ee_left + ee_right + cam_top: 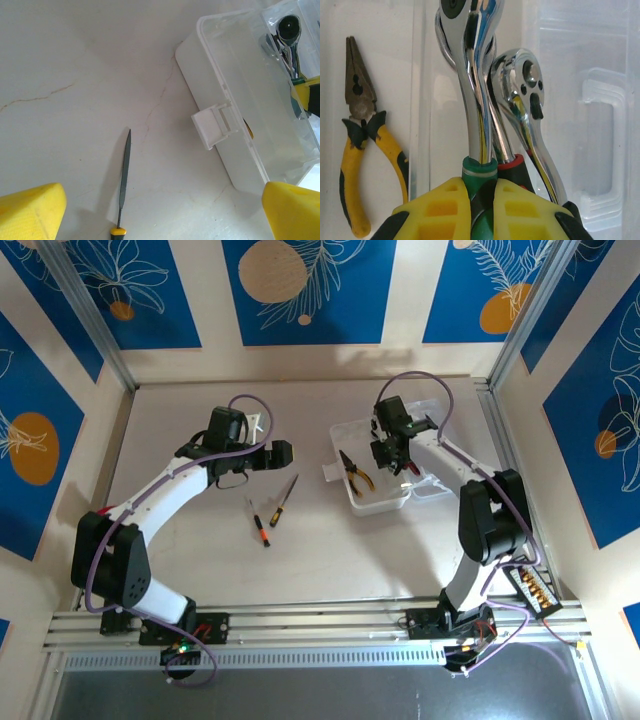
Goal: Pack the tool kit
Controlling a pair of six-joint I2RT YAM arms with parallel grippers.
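The clear plastic box stands open right of centre, with yellow-handled pliers lying inside. My right gripper hangs over the box. In the right wrist view that gripper is shut on the green handle of a chrome ratchet. A second ratchet with a red collar lies right beside it, and the pliers rest to the left. My left gripper is open above the table left of the box. Its yellow fingers stand wide apart, with a thin yellow-handled file on the table between them.
A black and orange screwdriver and the thin file lie on the table between the arms. The box's latch tab sticks out toward the left gripper. The clear lid lies open at the right. A tray of bits sits at the near right.
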